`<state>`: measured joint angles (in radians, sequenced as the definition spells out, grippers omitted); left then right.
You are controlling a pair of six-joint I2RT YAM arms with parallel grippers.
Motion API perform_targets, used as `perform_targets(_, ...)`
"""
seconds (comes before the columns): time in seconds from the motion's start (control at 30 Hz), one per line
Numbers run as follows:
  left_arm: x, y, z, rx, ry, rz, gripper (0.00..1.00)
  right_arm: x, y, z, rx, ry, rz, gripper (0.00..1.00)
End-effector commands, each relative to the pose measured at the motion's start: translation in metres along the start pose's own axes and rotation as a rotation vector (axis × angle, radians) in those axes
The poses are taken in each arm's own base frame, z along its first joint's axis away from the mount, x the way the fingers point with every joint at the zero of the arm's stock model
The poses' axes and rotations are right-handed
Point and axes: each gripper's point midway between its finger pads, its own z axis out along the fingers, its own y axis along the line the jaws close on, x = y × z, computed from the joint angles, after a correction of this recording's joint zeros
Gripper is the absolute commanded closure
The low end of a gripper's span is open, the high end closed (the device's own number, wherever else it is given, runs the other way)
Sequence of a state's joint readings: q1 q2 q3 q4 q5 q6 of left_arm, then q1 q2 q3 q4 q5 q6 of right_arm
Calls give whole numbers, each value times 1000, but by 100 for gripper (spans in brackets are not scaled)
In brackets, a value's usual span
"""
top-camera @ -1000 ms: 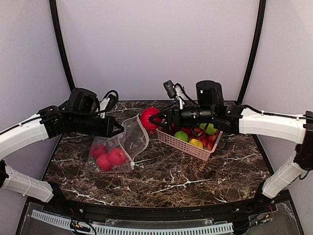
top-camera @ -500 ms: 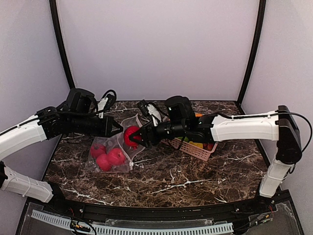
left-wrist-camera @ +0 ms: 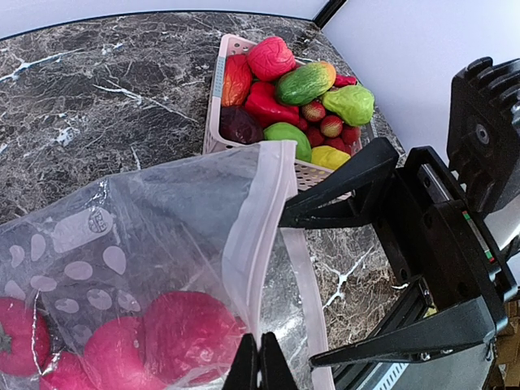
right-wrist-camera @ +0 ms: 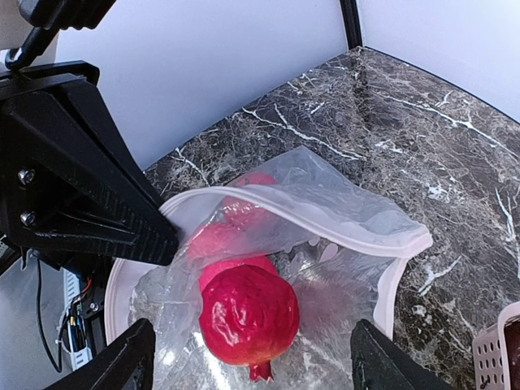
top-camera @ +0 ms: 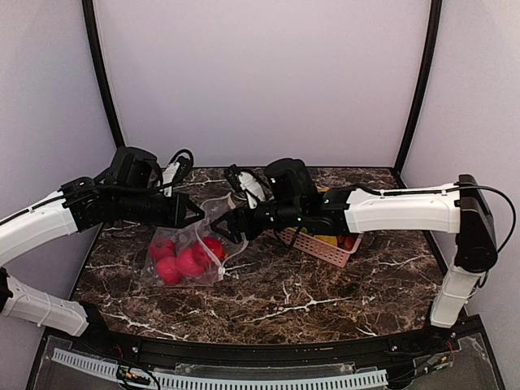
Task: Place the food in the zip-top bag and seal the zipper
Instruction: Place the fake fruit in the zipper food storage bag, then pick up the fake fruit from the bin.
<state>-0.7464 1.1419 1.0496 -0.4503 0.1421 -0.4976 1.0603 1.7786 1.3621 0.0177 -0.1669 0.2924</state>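
The clear dotted zip-top bag [top-camera: 219, 218] lies left of centre with its mouth held up. My left gripper [top-camera: 197, 214] is shut on the upper zipper [left-wrist-camera: 262, 203] strip, its fingertips pinched on the pale edge [left-wrist-camera: 260, 361]. Several red pieces of food [top-camera: 175, 262] sit inside the bag. A glossy red pomegranate-like fruit [right-wrist-camera: 248, 313] rests just inside the mouth, below the raised zipper [right-wrist-camera: 325, 215]. My right gripper [top-camera: 228, 230] hovers at the mouth, open, its fingers [right-wrist-camera: 134, 361] wide on either side of that fruit and not touching it.
A pink lattice basket [top-camera: 318, 247] stands right of the bag, partly under my right arm, holding several red, green and yellow toy fruits [left-wrist-camera: 305, 81]. The table's dark marble top [top-camera: 325, 292] stretches in front.
My right gripper carried the red fruit from by the basket leftward to the bag's mouth, opened, and the fruit now lies in the bag. The left gripper kept its hold.
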Motion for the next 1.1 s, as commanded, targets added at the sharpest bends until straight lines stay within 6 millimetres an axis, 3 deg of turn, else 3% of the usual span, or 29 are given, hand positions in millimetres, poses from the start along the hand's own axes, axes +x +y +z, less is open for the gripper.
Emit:
perform_targets(0.0,2,-3,-6,20,-7,3,99,-8,1,1,15,-19,-11,20)
perform_targets(0.3,1,-3,-7,16,-8,6,99,-27,15,-17,-30,-67,-35,17)
perform_targets(0.43,0,-1,-8,4,-18,6,99,-39,30,-40,-72,-92,-84,10)
perform_targets(0.6,-1,1,-12,-8,-27,10,99,-46,18,-75,37,-113,-120,4)
perform_targets(0.77,2,2,-9,-9,-12,5,99,-48,-25,-105,232,-88,-87,2)
perform_targets(1.07,1,1,-4,1,-12,-8,99,-23,-140,-125,472,49,93,2)
